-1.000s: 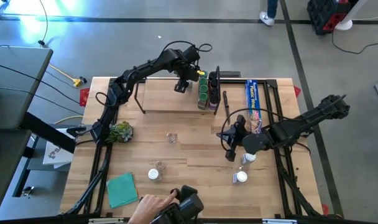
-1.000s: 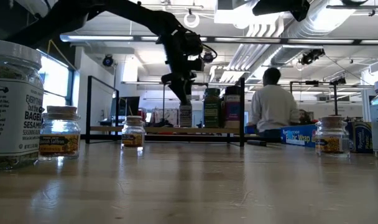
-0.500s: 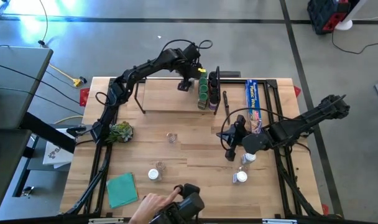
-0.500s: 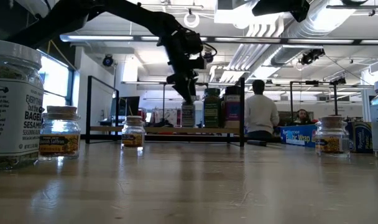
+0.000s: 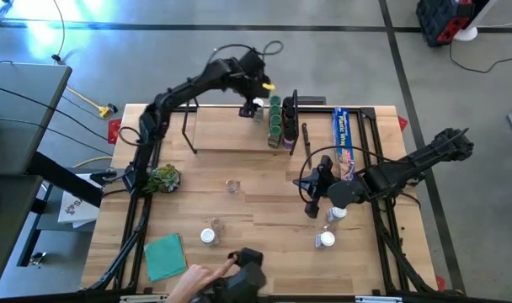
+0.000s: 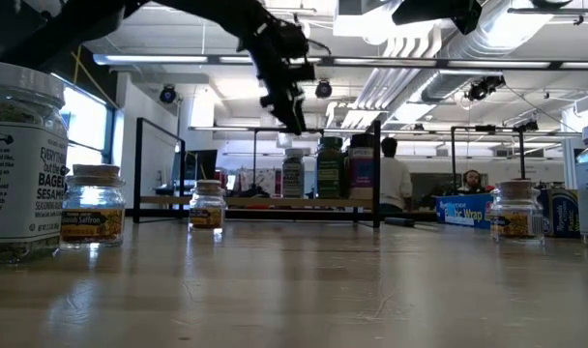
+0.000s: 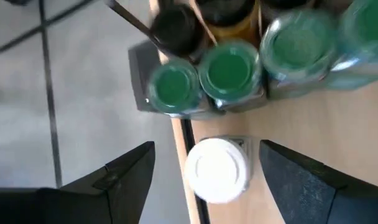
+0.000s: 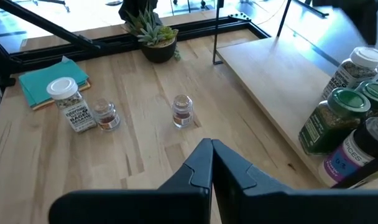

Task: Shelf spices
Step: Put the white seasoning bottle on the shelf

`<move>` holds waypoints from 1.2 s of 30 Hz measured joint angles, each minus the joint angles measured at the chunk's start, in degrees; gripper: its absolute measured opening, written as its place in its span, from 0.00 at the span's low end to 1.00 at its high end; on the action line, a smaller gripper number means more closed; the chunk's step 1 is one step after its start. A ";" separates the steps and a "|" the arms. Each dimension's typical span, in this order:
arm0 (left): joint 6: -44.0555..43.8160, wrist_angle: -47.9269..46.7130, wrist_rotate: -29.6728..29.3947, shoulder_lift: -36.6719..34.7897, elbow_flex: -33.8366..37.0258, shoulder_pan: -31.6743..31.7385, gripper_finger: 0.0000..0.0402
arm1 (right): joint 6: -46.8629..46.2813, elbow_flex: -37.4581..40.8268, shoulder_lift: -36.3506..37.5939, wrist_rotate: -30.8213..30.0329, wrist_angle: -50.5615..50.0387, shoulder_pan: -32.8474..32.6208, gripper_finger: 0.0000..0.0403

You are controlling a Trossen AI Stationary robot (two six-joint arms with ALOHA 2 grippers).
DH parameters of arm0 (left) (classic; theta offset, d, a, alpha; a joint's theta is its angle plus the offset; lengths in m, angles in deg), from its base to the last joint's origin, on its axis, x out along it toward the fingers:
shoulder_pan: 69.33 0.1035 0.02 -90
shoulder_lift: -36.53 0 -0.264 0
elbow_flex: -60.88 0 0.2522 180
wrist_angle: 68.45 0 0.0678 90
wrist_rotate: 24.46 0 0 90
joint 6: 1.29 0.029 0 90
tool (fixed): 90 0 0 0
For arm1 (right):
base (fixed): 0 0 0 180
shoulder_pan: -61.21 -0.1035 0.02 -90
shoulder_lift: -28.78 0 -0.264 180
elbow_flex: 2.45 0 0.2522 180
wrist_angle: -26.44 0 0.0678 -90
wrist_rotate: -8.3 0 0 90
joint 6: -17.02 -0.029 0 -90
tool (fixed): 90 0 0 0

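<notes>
Standing upright at the far edge of the flat light-wood shelf board [image 5: 231,126], a small clear spice jar with a round white lid [image 7: 217,169] sits just beside a tight row of green-lidded jars [image 5: 275,122] that lines the shelf's end toward 3 o'clock, against one thin black wire upright frame [image 5: 293,118]. Directly above the white-lidded jar hangs the left claw [image 5: 254,103], its two dark fingers [image 7: 117,174] spread wide to either side of the lid and touching nothing. The low view shows this claw raised clear of the jar tops.

Toward 6 o'clock from the shelf, on the light wooden table [image 5: 264,210], a small clear jar [image 5: 232,185] stands alone; two more jars [image 5: 210,232] stand near a flat teal rectangular cloth [image 5: 165,256] at about 7 o'clock. A green leafy plant [image 5: 164,178] sits at the table's 9 o'clock edge.

The right claw [image 5: 312,208] hangs high over the table at about 4 o'clock, its fingers pressed together on nothing, beside two white-lidded jars [image 5: 330,227]. A long blue wrap box [image 5: 344,135] lies at 2 o'clock.
</notes>
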State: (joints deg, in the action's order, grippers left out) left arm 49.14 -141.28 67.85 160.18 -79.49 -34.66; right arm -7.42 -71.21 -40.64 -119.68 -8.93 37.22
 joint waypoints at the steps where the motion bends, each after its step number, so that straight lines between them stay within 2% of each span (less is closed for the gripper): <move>1: -0.81 -0.80 1.49 -1.13 0.03 0.67 0.69 | 0.17 0.00 0.00 0.00 0.00 0.00 0.00; 6: -7.16 -6.07 10.23 -5.44 3.64 6.74 0.56 | 0.45 0.00 0.00 0.00 -0.16 0.00 0.00; 10: -10.60 -5.57 13.36 -7.50 12.80 9.91 0.38 | 1.30 0.00 0.00 -0.02 -0.43 0.00 0.00; 15: -14.70 4.14 13.28 -8.50 25.68 9.51 0.16 | 2.85 0.00 0.00 -1.03 -0.42 0.00 0.00; 19: -18.93 15.08 12.44 -8.43 33.35 8.67 0.04 | 2.83 0.00 0.00 -1.07 -0.44 0.00 0.00; 22: -22.01 21.39 12.44 -8.43 36.45 8.20 0.01 | 2.43 0.00 0.00 -1.48 -0.44 0.00 0.00; 26: -24.70 27.07 12.60 -8.45 38.64 7.29 0.02 | 2.53 0.00 0.00 -2.13 -0.44 0.00 0.00; 36: -25.96 31.26 12.63 -8.50 39.67 4.58 0.00 | 2.44 0.00 0.00 -2.58 -0.44 0.00 0.00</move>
State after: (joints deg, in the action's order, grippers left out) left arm 23.18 -110.02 80.47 151.68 -39.82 -30.08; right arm -4.98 -71.21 -40.64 -122.25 -9.37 37.22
